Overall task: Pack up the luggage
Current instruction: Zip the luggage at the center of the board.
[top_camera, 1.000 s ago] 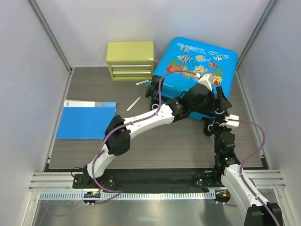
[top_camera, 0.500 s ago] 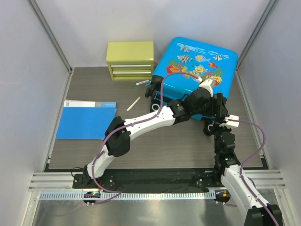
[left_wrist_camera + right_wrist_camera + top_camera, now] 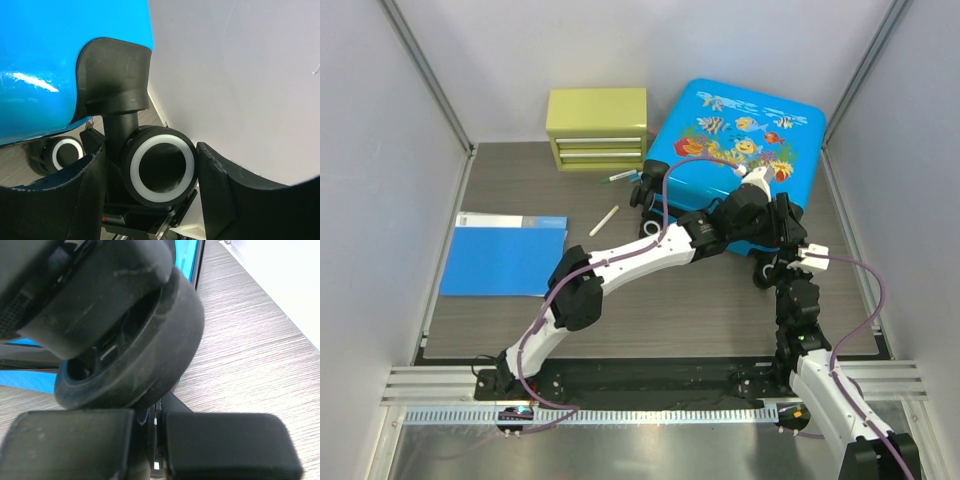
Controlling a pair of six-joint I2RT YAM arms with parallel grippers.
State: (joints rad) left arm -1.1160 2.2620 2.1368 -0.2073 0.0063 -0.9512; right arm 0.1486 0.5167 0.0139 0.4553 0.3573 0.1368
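Note:
The luggage (image 3: 740, 130), bright blue with a fish print, lies closed at the back right, with its black wheels toward me. My left gripper (image 3: 784, 218) reaches across to its near right corner. In the left wrist view a black wheel with a white ring (image 3: 161, 166) sits between the fingers (image 3: 220, 185), which press its sides under the blue shell (image 3: 50, 60). My right gripper (image 3: 772, 270) is just below that corner. Its jaws (image 3: 156, 417) are shut together, empty, directly under another black wheel (image 3: 135, 340).
A yellow-green drawer box (image 3: 597, 128) stands at the back, left of the luggage. A flat blue folder (image 3: 502, 260) lies at the left. A white stick (image 3: 604, 220) and a green marker (image 3: 620, 177) lie between them. The enclosure's right wall (image 3: 900, 200) is close to the luggage.
My left gripper edged farther onto the wheel at the luggage's near right corner, and its jaws narrowed around it. The right arm and the luggage stayed put.

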